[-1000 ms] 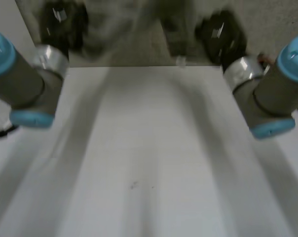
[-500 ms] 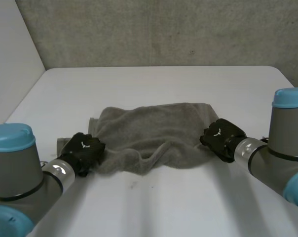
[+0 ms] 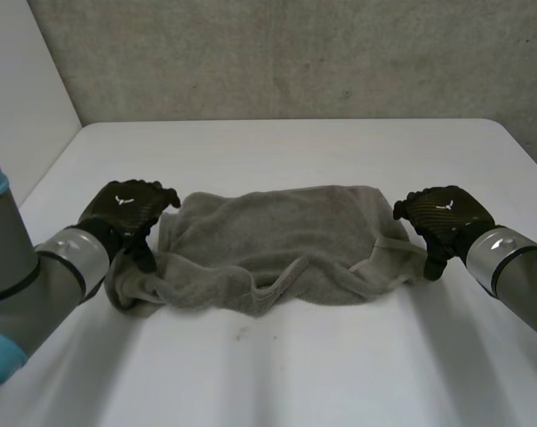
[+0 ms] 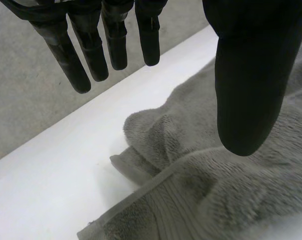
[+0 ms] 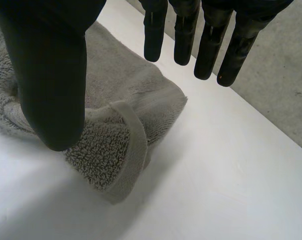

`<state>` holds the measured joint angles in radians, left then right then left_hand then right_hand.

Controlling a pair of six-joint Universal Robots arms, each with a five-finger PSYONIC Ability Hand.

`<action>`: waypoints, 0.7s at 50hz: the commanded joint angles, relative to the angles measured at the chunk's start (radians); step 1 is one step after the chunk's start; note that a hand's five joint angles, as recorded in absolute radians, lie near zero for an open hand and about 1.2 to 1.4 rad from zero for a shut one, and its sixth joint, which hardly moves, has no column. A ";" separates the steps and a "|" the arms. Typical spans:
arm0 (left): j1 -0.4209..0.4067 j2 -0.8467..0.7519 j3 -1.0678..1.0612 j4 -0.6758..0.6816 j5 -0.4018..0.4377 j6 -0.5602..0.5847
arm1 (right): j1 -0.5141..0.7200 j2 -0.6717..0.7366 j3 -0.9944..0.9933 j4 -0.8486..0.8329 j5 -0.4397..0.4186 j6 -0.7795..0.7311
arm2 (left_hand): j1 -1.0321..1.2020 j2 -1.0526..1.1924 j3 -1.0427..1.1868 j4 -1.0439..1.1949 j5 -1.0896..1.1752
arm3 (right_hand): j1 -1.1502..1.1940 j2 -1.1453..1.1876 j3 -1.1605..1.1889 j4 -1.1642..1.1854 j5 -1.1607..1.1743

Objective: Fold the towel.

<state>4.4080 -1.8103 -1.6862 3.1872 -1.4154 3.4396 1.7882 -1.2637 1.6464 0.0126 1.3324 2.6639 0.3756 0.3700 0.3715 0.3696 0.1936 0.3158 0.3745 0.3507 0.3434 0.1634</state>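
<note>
grey towel (image 3: 277, 242) crumpled mid-frame on white surface (image 3: 277, 374) — left hand (image 3: 126, 211), right hand (image 3: 442, 215) released, fingers straight, over its ends.

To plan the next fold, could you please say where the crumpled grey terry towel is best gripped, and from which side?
Probably by the hemmed corners at the two ends of the grey terry towel, pinched from above. One corner lies on the white table under the open black left hand, the other under the open right hand; the middle is bunched.
</note>
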 commanded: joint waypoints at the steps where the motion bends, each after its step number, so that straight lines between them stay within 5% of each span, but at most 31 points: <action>1: 0.042 -0.130 0.092 -0.021 -0.004 -0.013 | 0.002 0.003 0.007 0.006 0.001 -0.007 | 0.137 0.143 0.141 0.143 0.144 | 0.028 -0.031 -0.007 0.000 0.005; 10: 0.059 -0.224 0.164 -0.041 0.000 -0.008 | 0.000 0.003 0.009 0.006 -0.001 -0.007 | 0.304 0.310 0.308 0.310 0.312 | 0.028 -0.031 -0.007 0.000 0.005; 28: 0.074 -0.297 0.151 -0.047 0.001 0.009 | 0.000 0.003 0.013 0.006 -0.002 -0.009 | 0.237 0.243 0.241 0.243 0.245 | 0.028 -0.031 -0.007 0.000 0.005; 30: 0.079 -0.299 0.148 -0.047 0.001 0.021 | 0.000 0.003 0.013 0.004 -0.001 -0.009 | 0.311 0.316 0.315 0.317 0.318 | 0.028 -0.031 -0.007 0.000 0.005; 35: 0.087 -0.278 0.112 -0.052 0.000 0.085 | -0.001 0.003 0.006 0.003 -0.002 -0.010 | 0.891 0.896 0.895 0.897 0.898 | 0.028 -0.031 -0.007 0.000 0.005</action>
<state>4.4851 -2.1068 -1.5415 3.1398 -1.4143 3.4627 1.7886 -1.2615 1.6595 0.0176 1.3302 2.6556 0.5432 0.5412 0.5409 0.5419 0.3669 0.3158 0.3745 0.3506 0.3434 0.1635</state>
